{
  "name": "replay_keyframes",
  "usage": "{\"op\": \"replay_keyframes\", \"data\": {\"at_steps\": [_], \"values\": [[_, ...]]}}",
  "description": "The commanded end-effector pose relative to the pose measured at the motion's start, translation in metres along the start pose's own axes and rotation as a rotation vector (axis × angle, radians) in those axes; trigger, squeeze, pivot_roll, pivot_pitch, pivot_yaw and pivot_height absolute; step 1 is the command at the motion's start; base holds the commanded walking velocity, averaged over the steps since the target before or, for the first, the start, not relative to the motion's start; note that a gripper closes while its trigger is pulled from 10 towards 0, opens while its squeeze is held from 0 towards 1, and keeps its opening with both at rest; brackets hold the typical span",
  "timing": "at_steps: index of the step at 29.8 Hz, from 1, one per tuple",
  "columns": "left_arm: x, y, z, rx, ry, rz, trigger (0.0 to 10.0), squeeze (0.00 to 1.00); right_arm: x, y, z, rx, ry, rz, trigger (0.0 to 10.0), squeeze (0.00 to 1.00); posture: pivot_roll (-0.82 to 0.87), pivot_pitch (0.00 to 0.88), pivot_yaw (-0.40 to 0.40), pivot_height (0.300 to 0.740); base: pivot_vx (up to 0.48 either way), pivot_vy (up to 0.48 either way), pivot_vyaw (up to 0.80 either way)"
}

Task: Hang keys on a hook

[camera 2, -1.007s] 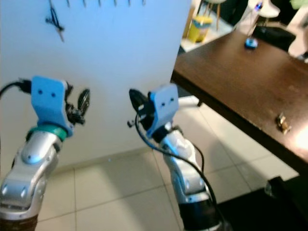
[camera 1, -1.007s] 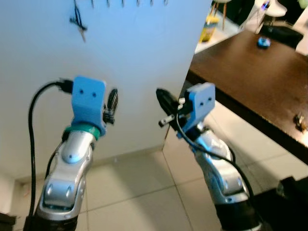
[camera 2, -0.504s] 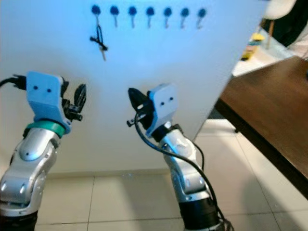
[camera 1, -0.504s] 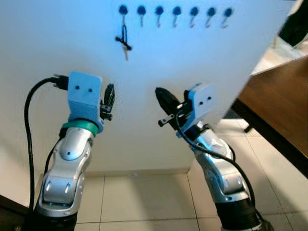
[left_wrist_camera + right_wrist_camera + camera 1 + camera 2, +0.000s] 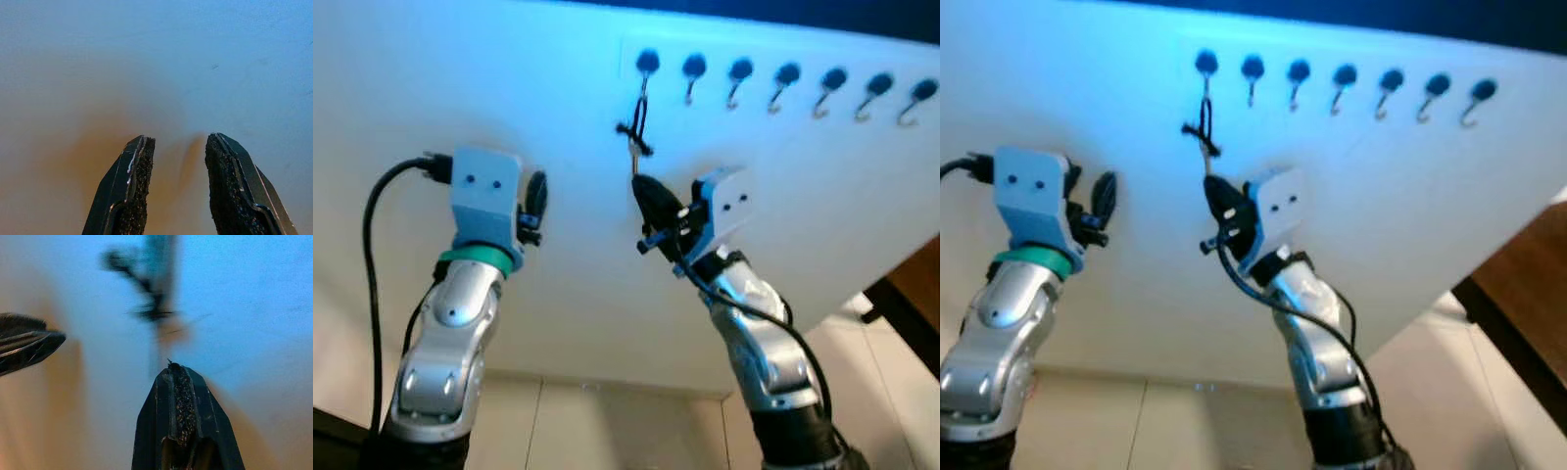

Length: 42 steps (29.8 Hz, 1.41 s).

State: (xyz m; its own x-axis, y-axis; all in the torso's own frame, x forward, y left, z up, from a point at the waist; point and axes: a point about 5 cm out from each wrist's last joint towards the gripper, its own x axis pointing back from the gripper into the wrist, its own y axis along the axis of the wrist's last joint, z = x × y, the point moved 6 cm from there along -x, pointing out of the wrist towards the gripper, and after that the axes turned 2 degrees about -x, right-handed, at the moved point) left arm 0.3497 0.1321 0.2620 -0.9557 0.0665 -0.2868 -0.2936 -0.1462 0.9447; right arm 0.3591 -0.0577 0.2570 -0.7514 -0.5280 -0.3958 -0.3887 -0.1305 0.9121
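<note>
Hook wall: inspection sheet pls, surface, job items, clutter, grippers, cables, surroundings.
Surface: white wall bearing a row of seven hooks.
Job's things: keys hang from the leftmost hook.
Clutter: nothing seen.
Grippers: right gripper raised just below the keys, open, holding nothing; left gripper raised near the wall, open, holding nothing.
Cables: black cable loops from the left wrist; thin black cable runs along the right forearm.
Surroundings: tiled floor; dark table edge at right.
</note>
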Motion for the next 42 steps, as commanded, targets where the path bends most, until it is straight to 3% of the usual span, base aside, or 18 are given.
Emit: {"op": "replay_keyframes", "data": {"at_steps": [1, 7, 16, 22, 24, 31, 42], "values": [[0.003, 0.005, -0.004, 0.012, -0.018, -0.022, 10.0, 0.0, 0.0, 0.007, -0.004, 0.005, -0.015, -0.026, 10.0, 0.0, -0.05, 0.063, 0.049, 0.74, 0.0, 0.0, 0.0], [0.009, 0.012, -0.009, 0.065, -0.07, -0.049, 10.0, 0.0, 0.005, 0.021, 0.003, -0.015, 0.046, -0.069, 10.0, 0.0, -0.05, 0.076, 0.058, 0.74, 0.0, 0.0, 0.0], [0.013, 0.015, -0.01, 0.085, -0.09, -0.061, 10.0, 0.0, 0.008, 0.029, -0.005, 0.006, 0.021, -0.096, 10.0, 0.0, -0.05, 0.083, 0.065, 0.74, 0.0, 0.0, 0.0], [0.015, 0.019, -0.008, 0.041, -0.095, -0.082, 10.0, 0.0, 0.003, 0.06, -0.013, 0.091, -0.033, -0.203, 10.0, 0.0, -0.04, 0.092, 0.07, 0.74, 0.0, 0.0, 0.0], [0.015, 0.019, -0.008, 0.041, -0.095, -0.082, 10.0, 0.0, 0.003, 0.06, -0.013, 0.091, -0.033, -0.203, 10.0, 0.0, -0.04, 0.092, 0.07, 0.74, 0.0, 0.0, 0.0], [0.013, 0.024, -0.011, 0.048, -0.103, -0.098, 10.0, 0.0, -0.012, 0.097, -0.013, 0.171, 0.001, -0.307, 10.0, 0.0, -0.05, 0.087, 0.072, 0.74, 0.0, 0.0, 0.0], [0.012, 0.025, -0.012, 0.053, -0.102, -0.101, 10.0, 0.0, -0.017, 0.109, -0.009, 0.198, 0.042, -0.337, 10.0, 0.0, -0.04, 0.089, 0.07, 0.74, 0.0, 0.0, 0.0]]}}
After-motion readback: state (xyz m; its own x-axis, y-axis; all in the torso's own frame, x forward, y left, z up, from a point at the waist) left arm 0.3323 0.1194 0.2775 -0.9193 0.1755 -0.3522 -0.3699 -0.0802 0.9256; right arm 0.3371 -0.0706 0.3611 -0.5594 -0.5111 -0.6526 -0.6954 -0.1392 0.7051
